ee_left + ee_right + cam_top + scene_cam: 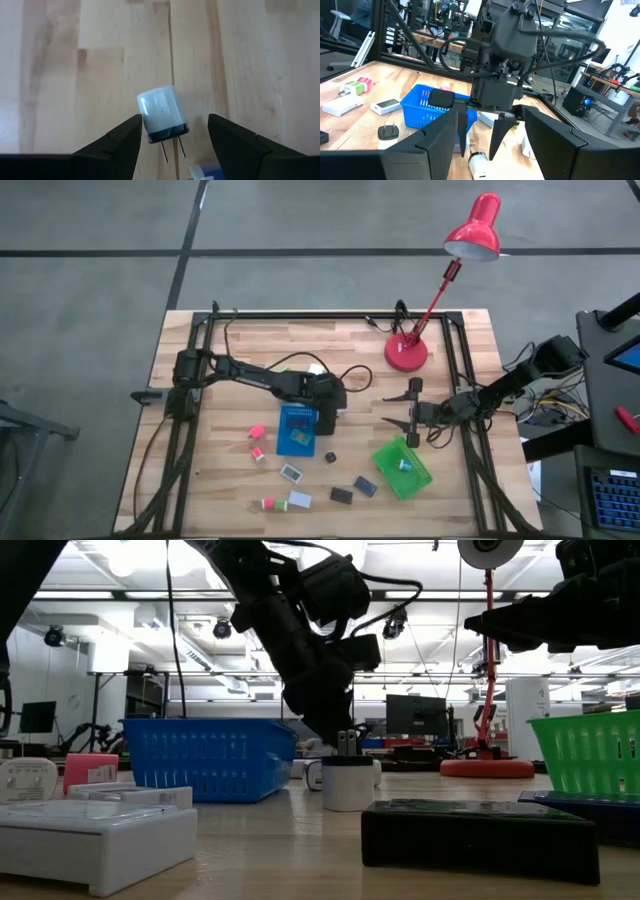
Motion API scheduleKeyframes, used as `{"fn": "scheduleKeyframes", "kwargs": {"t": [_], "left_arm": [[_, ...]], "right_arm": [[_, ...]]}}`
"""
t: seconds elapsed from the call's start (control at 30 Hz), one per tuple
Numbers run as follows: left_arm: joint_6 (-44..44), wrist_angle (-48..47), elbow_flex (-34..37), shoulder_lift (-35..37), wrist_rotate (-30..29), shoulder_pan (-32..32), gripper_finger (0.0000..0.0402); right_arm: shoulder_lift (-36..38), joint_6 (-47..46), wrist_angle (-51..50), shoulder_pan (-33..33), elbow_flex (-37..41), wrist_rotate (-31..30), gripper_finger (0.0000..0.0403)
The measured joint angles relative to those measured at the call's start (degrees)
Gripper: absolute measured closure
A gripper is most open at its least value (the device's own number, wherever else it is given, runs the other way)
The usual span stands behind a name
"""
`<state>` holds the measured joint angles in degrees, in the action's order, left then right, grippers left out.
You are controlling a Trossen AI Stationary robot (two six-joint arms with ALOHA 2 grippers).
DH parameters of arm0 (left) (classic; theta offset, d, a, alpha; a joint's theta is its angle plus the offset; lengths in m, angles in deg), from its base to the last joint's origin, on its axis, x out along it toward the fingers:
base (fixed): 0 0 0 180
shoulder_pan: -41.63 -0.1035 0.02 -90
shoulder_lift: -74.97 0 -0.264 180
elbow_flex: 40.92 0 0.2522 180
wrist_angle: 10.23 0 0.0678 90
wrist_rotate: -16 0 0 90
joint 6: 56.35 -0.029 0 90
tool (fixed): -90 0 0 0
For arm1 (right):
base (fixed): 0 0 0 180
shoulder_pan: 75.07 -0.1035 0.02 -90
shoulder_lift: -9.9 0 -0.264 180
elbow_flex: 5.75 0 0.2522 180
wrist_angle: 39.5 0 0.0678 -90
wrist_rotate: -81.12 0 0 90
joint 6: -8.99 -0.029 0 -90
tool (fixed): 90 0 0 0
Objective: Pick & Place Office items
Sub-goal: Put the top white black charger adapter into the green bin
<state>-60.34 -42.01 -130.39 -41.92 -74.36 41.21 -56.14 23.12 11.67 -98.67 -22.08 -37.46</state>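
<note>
While my left hand (172,137) hangs open over the white plug (161,116), I'd pinch its light, smooth, rigid body sides.

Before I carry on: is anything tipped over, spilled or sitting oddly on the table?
One thing: the white plug adapter between the left gripper's open fingers lies on its side, beside the blue tray rather than in it. Other small items lie scattered on the wood. The right gripper is held open behind the green tray.
</note>
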Motion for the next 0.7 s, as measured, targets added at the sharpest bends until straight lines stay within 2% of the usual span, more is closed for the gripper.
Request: {"fn": "scheduleKeyframes", "kwargs": {"t": [0.4, 0.53, 0.7], "left_arm": [[-0.46, 0.92, -0.13, -2.01, 0.12, 0.00, 0.0170], [-0.72, 1.31, -0.13, -2.01, -1.49, 0.00, 0.0171], [-0.73, 1.55, -0.13, -2.01, -3.88, -0.04, 0.0208]], "right_arm": [[0.00, 0.00, 0.09, 0.00, 0.00, 0.00, 0.0179], [0.00, 0.00, 0.09, 0.00, 0.00, 0.00, 0.0179], [0.00, 0.00, 0.08, 0.00, 0.00, 0.00, 0.0179]]}}
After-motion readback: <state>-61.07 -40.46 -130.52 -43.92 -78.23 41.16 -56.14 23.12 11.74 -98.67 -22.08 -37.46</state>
